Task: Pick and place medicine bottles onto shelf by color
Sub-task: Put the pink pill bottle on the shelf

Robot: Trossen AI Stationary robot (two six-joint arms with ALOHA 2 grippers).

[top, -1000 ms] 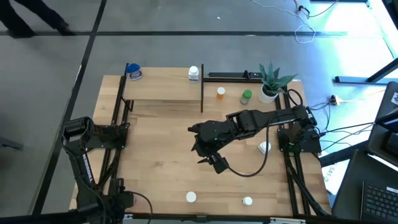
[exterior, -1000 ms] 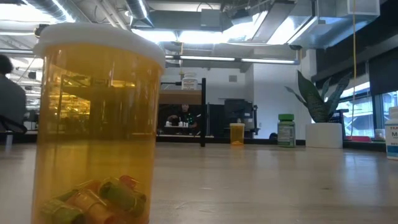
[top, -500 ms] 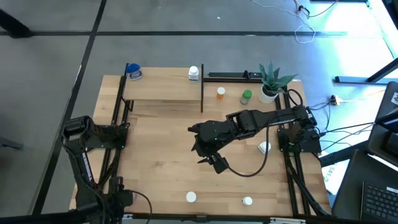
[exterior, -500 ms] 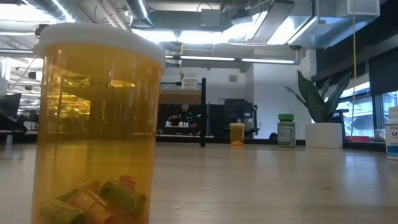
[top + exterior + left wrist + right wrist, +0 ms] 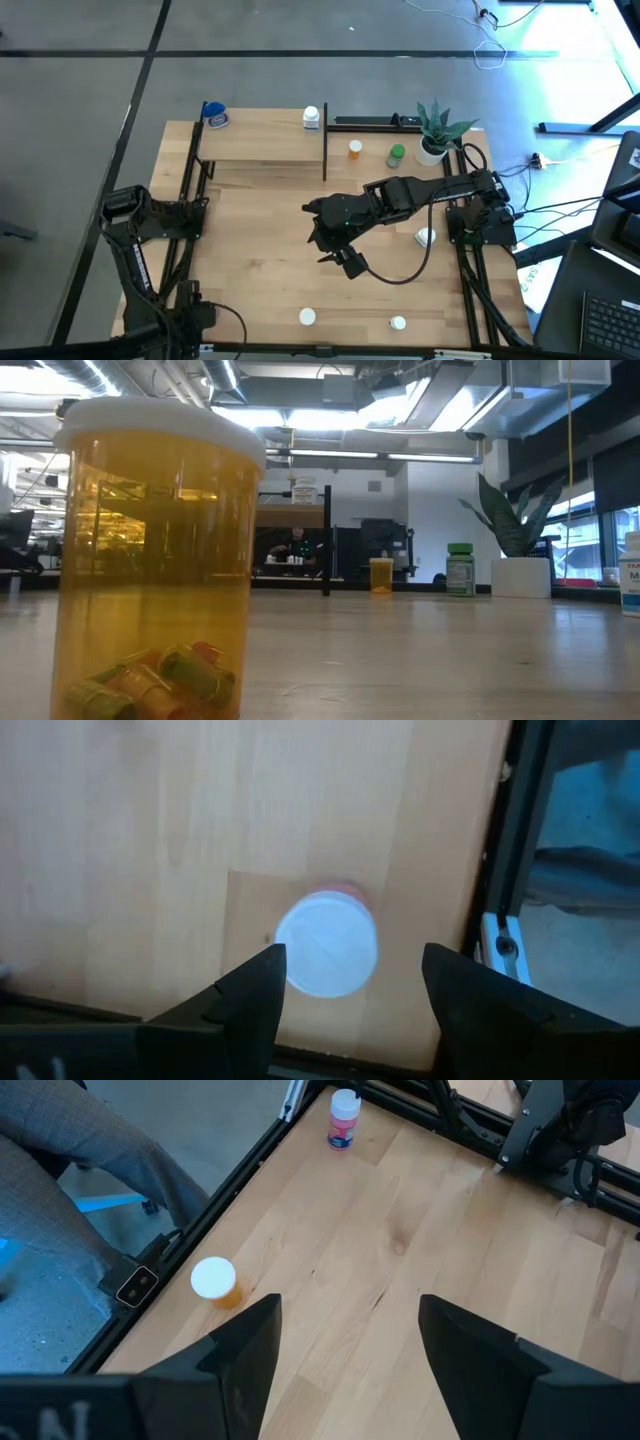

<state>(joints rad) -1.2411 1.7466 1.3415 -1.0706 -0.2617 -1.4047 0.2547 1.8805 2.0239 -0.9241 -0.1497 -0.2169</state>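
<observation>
Orange bottle (image 5: 215, 1280) stands on the table ahead of the spread, empty right gripper (image 5: 335, 255).

grey concrete floor (image 5: 300, 80) fills the top of the high view, crossed by dark lines; cables (image 5: 500, 40) trail at upper right. bright ceiling lights (image 5: 330, 420) show across the low view.

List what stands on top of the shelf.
Two bottles stand on the shelf: a blue bottle at its far left corner and a white bottle at its far right corner. The rest of its top is bare wood. The space underneath is hidden.
</observation>
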